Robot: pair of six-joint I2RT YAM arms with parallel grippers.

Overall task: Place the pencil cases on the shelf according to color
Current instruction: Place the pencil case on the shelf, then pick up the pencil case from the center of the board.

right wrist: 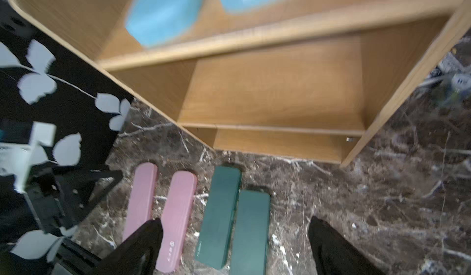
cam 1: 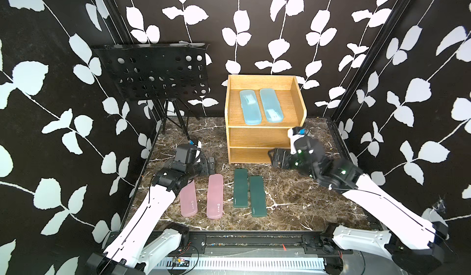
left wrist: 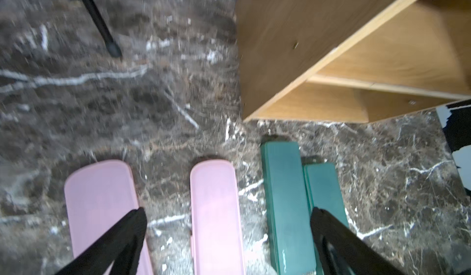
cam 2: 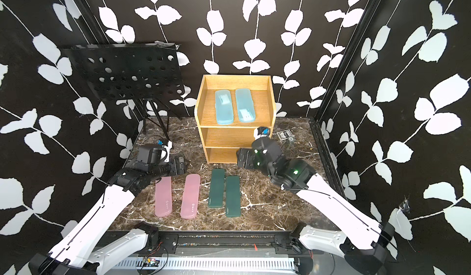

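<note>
1. So far, one colour of three is sorted. The shelf (cam 1: 254,137) carries both blue cases (cam 1: 250,107) side by side on its top tier, above and beyond the right jaws. Its middle and bottom tiers show nothing inside.
2. The right gripper (right wrist: 235,222) hovers just in front of the shelf's lower corner, jaws spread wide with nothing between them.
3. The left gripper (left wrist: 227,214) hangs over the table (cam 1: 293,197), jaws equally wide and empty.
4. Both pink cases (cam 1: 215,196) lie flat on the table below the left jaws, one under the gap and one under a finger. Nothing appears to touch them.
5. Both green cases (cam 1: 240,191) lie edge to edge, slightly offset, below and ahead of the right jaws' gap.
6. By my reckoning four cases remain, one colour for each free tier.
7. Hidden or unclear:
   - The right gripper covers part of the bottom tier in both top views.
   - The left arm (cam 1: 163,182) covers one end of a pink case in a top view.
   - Both wrist views are blurred, so the print on the cases is unreadable.
   - The small items (cam 2: 285,135) beside the shelf, beyond the right jaws, are too small to name.
</note>
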